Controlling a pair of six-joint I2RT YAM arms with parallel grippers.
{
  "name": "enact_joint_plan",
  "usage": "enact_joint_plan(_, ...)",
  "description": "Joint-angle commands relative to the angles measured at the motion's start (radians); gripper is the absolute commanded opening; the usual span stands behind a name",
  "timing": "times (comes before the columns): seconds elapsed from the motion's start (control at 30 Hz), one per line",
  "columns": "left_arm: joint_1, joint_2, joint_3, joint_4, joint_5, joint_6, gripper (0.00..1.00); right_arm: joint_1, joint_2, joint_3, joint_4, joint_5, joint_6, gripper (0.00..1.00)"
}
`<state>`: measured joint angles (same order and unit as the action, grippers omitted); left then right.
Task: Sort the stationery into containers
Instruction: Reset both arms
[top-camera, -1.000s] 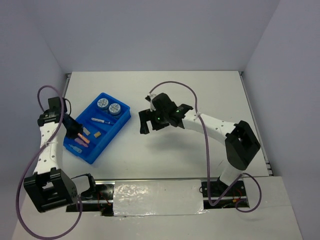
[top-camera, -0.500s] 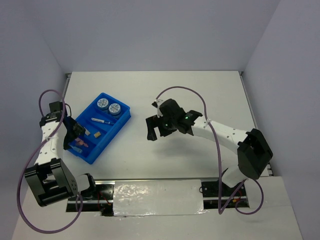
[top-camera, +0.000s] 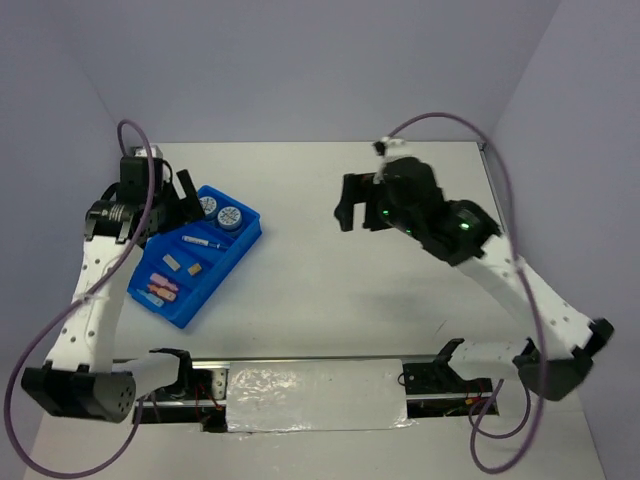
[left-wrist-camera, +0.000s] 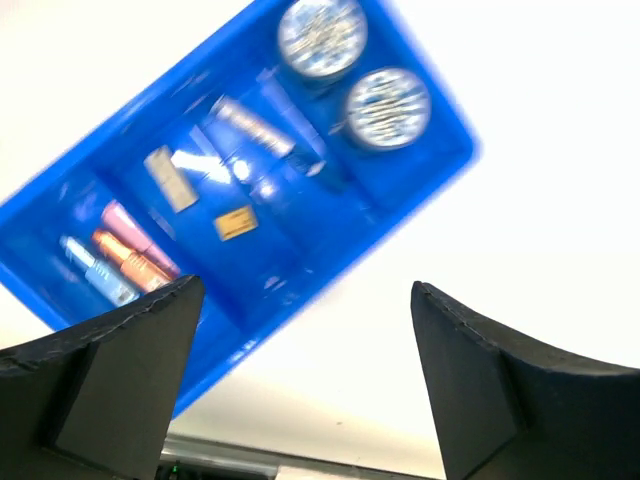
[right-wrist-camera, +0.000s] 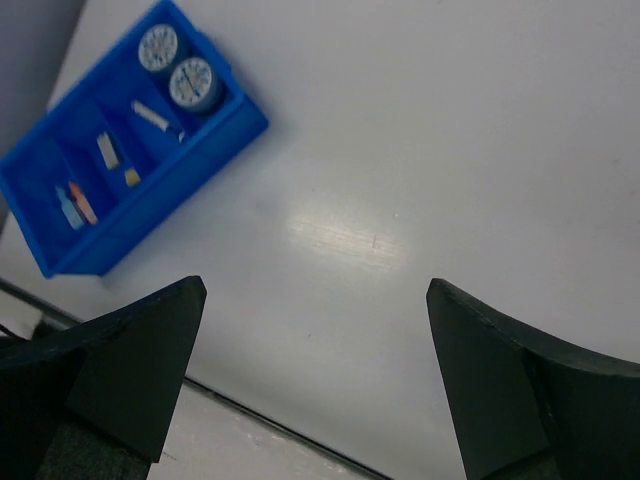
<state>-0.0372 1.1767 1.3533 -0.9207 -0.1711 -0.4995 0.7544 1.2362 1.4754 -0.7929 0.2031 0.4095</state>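
A white table (top-camera: 330, 290) stands between pale grey walls (top-camera: 300, 70).

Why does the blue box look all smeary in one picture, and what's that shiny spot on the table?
Left wrist view: the blue box is smeared, probably because the camera is moving. Right wrist view: the box is sharp, and a pale patch of glare sits on the table. Top view: the box looks crisp, but the right arm is blurred.

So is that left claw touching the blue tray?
Apart. The left wrist view shows the blue tray lying well beyond the open left gripper, which hangs high above it.
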Motion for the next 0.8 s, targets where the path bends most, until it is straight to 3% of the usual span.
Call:
enact_joint_plan(0.0,-0.082,-0.133,0.079,-0.050,-0.117,-0.034,0.98,-0.004,-0.156,0.111,-0.251,0.202,0.067,1.00)
enact_joint_plan(0.17,-0.101,-0.348,0.105,-0.096,-0.168,-0.031,0.99,-0.004,-0.355,0.186,-0.449,0.337,0.086,1.00)
enact_joint_plan(0.3,-0.113,-0.481,0.136,-0.233,-0.263,-0.007,0.99,-0.006,-0.521,0.233,-0.561,0.352,0.054,1.00)
enact_joint_plan(0.5,-0.124,-0.667,0.132,-0.372,-0.373,-0.010,0.99,-0.007,-0.636,0.209,-0.652,0.358,-0.029,1.00)
enact_joint_plan(0.77,-0.122,-0.689,0.107,-0.397,-0.354,0.018,0.99,-0.007,-0.687,0.154,-0.651,0.384,-0.032,1.00)
